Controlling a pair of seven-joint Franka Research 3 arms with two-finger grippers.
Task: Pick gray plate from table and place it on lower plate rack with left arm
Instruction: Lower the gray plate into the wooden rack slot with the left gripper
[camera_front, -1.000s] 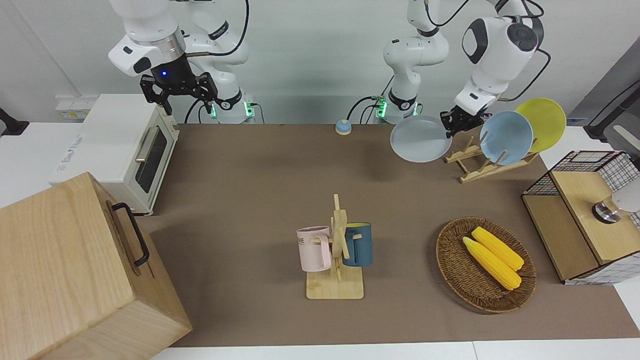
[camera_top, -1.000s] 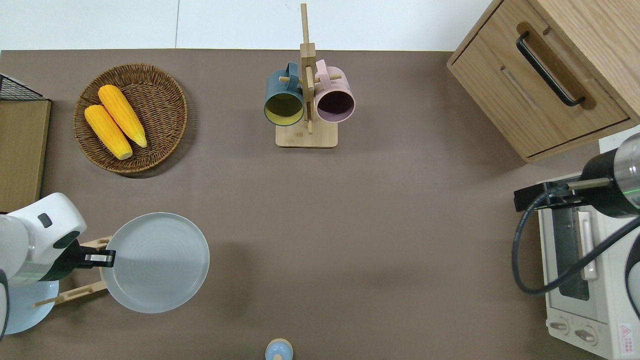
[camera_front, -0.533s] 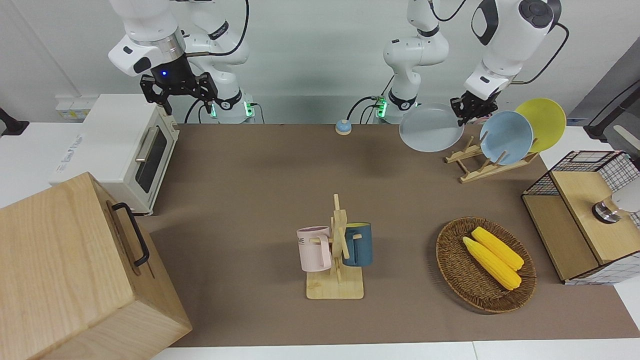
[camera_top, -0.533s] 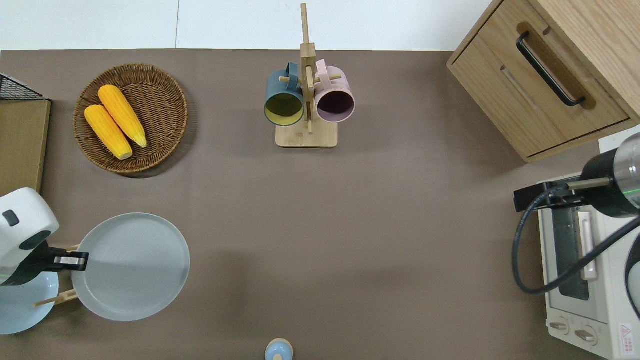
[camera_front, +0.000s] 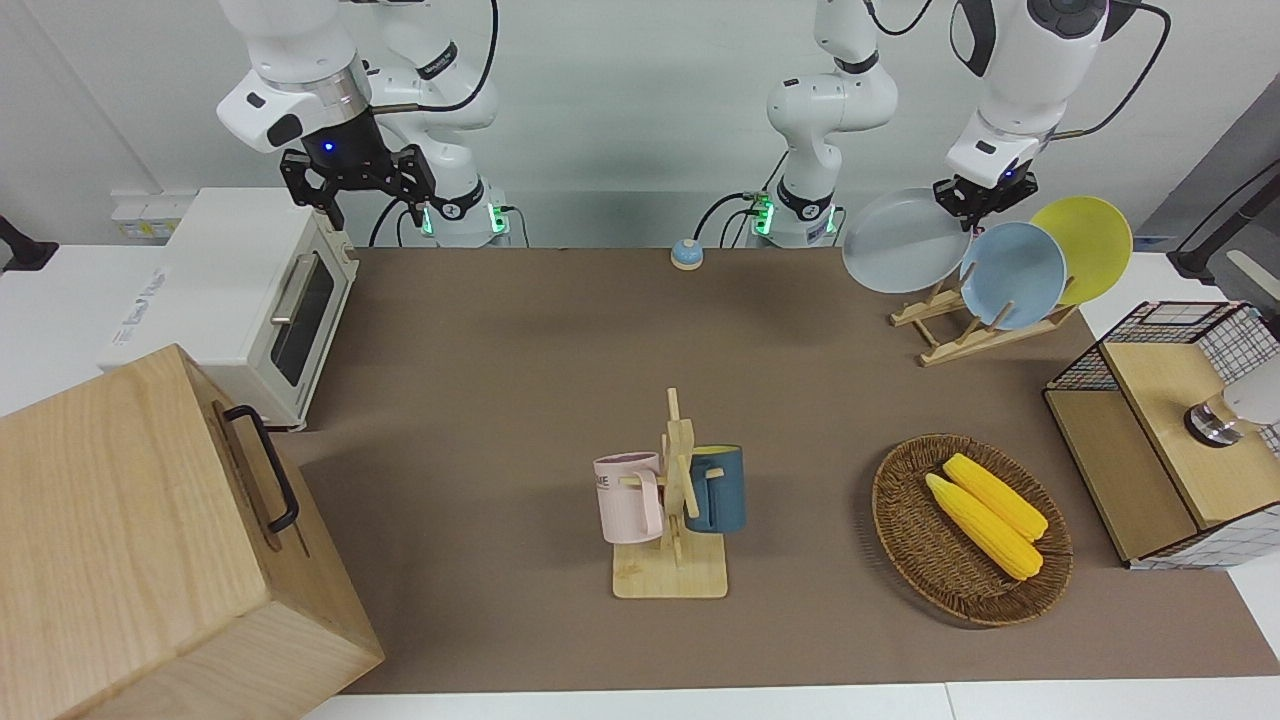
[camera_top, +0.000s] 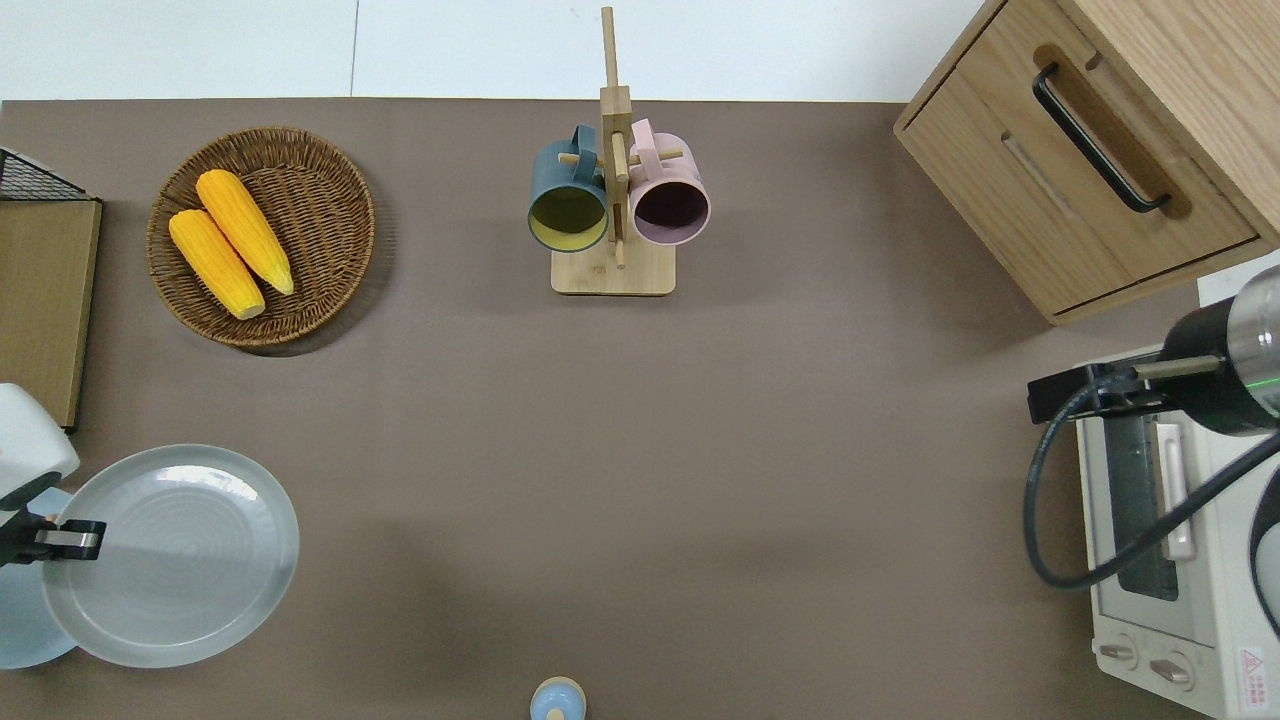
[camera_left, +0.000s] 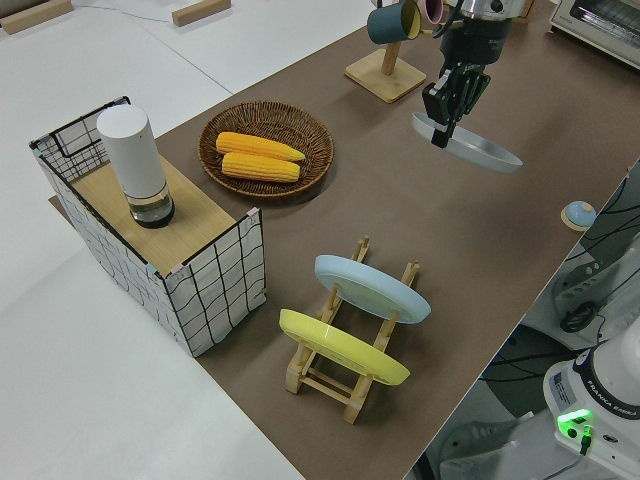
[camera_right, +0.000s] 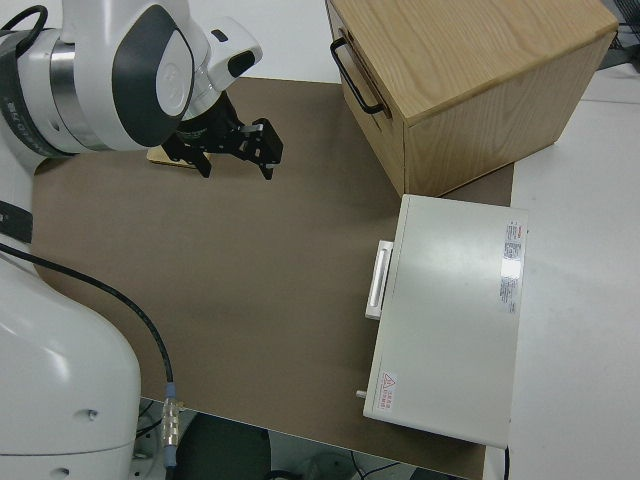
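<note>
Gray plate (camera_top: 170, 555) in left hand (camera_top: 60, 540)

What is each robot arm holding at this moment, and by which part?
The left tool holds the gray plate by its rim, up in the air. The right arm is parked and holds nothing.
</note>
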